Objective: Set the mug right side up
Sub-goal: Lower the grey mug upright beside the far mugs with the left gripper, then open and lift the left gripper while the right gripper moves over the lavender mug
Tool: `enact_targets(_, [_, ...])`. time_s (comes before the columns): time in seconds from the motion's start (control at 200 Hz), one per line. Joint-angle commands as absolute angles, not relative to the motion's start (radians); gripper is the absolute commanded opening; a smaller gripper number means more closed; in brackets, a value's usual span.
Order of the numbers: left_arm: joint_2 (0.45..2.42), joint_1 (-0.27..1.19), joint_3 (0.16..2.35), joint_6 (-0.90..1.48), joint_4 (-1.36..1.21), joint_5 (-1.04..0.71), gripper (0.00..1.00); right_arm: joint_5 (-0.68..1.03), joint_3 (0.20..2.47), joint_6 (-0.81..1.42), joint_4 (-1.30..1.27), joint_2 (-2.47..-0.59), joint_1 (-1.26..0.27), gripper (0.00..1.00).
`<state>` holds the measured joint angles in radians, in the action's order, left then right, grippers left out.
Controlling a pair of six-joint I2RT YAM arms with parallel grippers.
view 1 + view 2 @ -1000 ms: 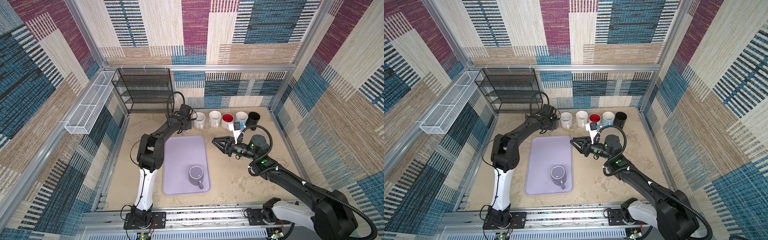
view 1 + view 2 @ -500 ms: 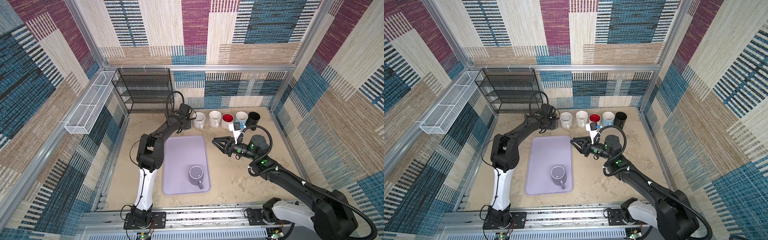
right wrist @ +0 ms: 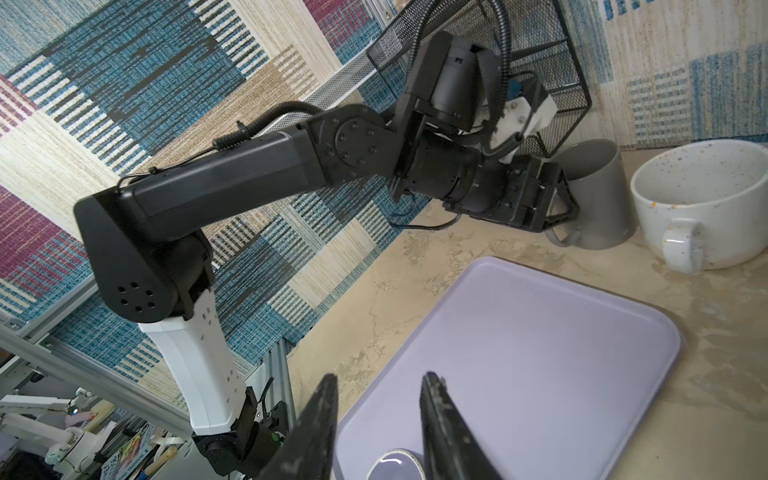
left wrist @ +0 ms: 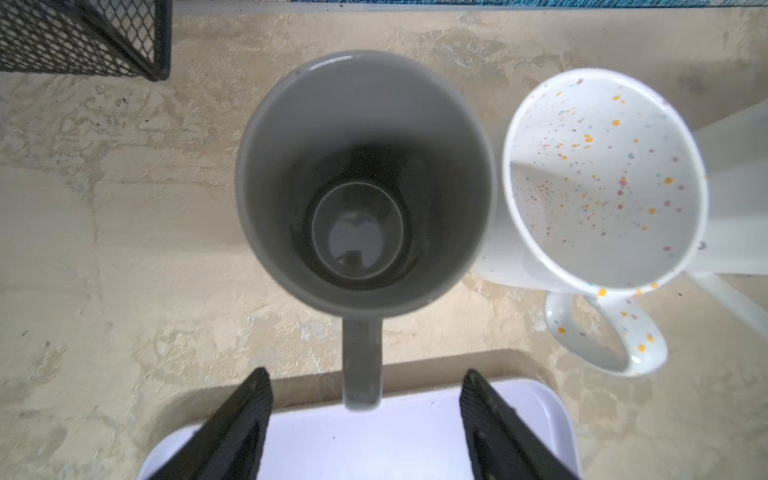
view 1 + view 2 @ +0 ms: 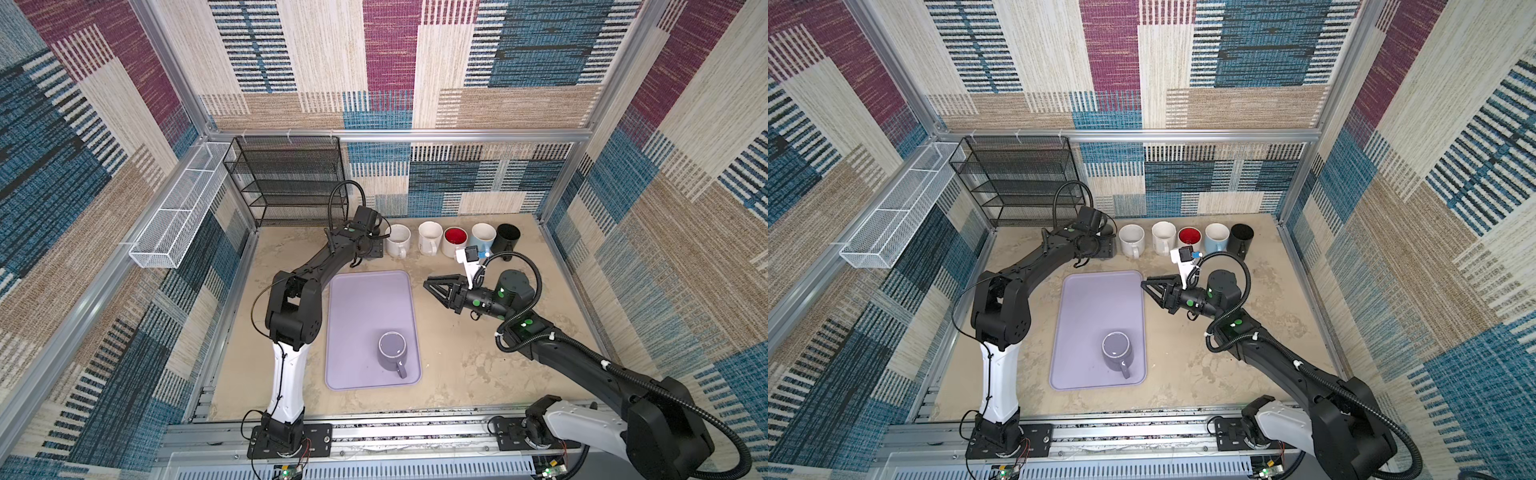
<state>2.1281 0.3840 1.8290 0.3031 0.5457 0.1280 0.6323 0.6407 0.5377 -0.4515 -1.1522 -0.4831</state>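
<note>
Nothing legible anywhere in the room.
The printed covers (image 3: 124, 453) down past the table edge, seen in the right wrist view, are too blurred to read, and the green marks (image 5: 500, 289) on the right arm (image 5: 582, 357) are plain dots, not characters.

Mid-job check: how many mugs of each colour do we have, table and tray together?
Grey mug: 1
Speckled white mug: 1
Plain white mug: 1
Red-lined white mug: 1
Light blue mug: 1
Black mug: 1
Purple mug: 1
Total: 7
</note>
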Motion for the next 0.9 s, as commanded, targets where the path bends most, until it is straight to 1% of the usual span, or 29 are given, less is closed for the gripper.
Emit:
enact_targets(0.0, [2.076,0.381,1.785,0.274,0.503,0.135,0.73,0.61,0.654,0.505,-0.405,-1.154,-0.484,0.37])
enact_targets(0.085, [2.025,0.38,1.72,0.266,0.482,0.141,0.74,0.569,0.65,0.476,-0.357,-1.146,-0.483,0.37])
enact_targets(0.17, [1.96,0.378,1.606,0.274,0.43,0.143,0.75,0.533,0.642,0.444,-0.303,-1.145,-0.485,0.37])
enact_targets(0.386, [1.78,0.378,1.362,0.307,0.365,0.157,0.75,0.513,0.598,0.405,-0.211,-1.17,-0.506,0.37])
enact_targets(0.486, [1.685,0.378,1.269,0.34,0.367,0.182,0.75,0.468,0.579,0.394,-0.157,-1.185,-0.554,0.37])
enact_targets(0.581, [1.584,0.38,1.149,0.377,0.331,0.19,0.75,0.396,0.577,0.386,-0.095,-1.204,-0.635,0.37])
enact_targets(0.666, [1.516,0.38,1.065,0.396,0.311,0.206,0.75,0.377,0.561,0.402,-0.079,-1.212,-0.685,0.38])
enact_targets(0.756, [1.48,0.379,1.023,0.396,0.322,0.219,0.75,0.347,0.545,0.422,-0.064,-1.21,-0.729,0.39])
enact_targets(0.897, [1.462,0.379,1.017,0.39,0.35,0.246,0.75,0.295,0.534,0.433,-0.015,-1.206,-0.79,0.39])
